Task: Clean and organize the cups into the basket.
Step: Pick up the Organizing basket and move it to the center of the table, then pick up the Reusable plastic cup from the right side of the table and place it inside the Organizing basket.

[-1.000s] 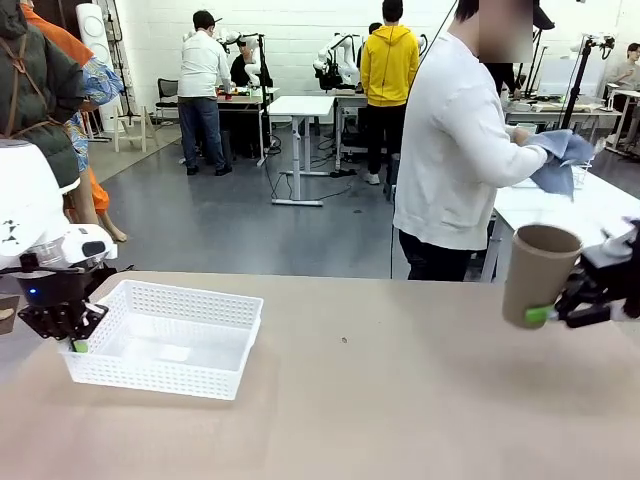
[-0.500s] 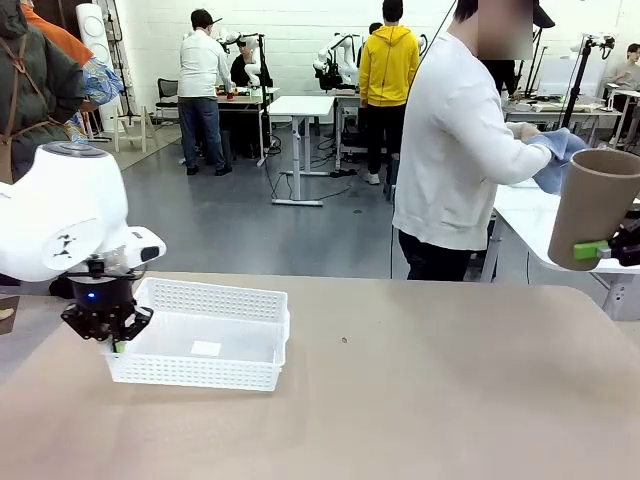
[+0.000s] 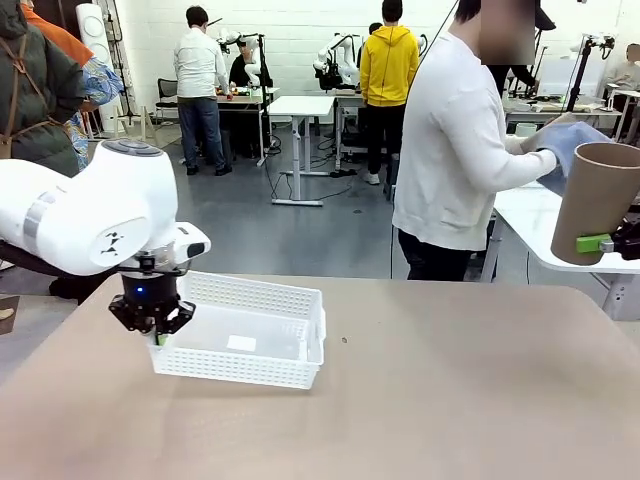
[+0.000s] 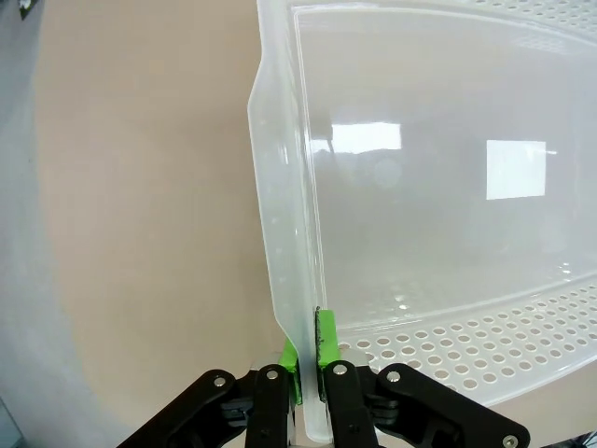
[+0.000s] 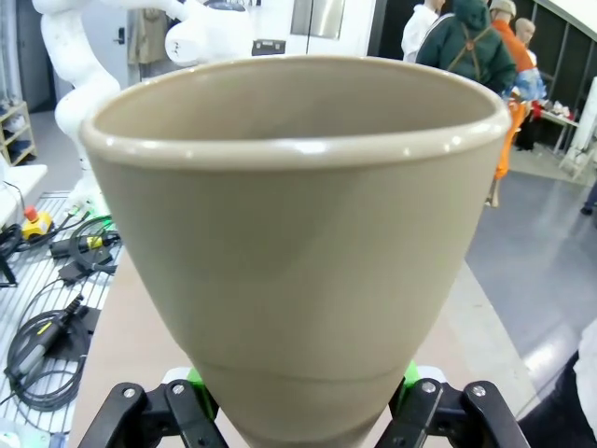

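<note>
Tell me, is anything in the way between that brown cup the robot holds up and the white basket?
Nothing visible. The right hand holds the cup aloft at the far right; the basket, its rim pinched by the left hand, sits left of centre, empty, bare table between.

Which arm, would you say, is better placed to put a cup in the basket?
Right: the right gripper holds a tan cup aloft; the left gripper is shut on the basket rim.
</note>
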### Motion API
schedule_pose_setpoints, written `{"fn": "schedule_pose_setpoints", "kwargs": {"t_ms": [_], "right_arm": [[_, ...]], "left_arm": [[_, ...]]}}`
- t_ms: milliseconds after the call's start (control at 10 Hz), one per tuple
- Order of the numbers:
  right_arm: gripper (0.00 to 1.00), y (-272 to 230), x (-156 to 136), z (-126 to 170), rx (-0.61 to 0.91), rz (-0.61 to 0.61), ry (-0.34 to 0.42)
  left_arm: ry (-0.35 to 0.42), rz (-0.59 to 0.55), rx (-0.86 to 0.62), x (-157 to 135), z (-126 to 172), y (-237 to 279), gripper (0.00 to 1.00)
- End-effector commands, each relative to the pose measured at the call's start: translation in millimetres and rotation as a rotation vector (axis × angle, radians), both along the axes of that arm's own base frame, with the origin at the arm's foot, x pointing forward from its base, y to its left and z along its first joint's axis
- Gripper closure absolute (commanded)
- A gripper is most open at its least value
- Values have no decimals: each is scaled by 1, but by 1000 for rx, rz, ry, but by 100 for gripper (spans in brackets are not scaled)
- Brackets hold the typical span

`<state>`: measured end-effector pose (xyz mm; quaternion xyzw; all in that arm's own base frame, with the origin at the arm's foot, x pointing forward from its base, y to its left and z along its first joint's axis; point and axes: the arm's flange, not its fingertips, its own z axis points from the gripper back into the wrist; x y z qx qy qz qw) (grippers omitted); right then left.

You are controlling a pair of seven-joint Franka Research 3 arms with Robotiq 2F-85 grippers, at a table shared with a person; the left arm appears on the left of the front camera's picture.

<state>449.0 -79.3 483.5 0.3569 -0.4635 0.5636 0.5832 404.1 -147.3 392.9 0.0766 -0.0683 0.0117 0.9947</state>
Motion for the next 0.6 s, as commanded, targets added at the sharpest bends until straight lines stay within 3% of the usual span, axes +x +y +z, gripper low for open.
{"fn": "schedule_pose_setpoints", "kwargs": {"t_ms": [0,500], "right_arm": [[79,2,-1,-2,-6,12,-11],[79,2,-1,-2,-6,12,-11]], "left_arm": [[-36,-11,42,-3,-3,-32,98],[-30,-55,68,-10,-23,-110,98]]}}
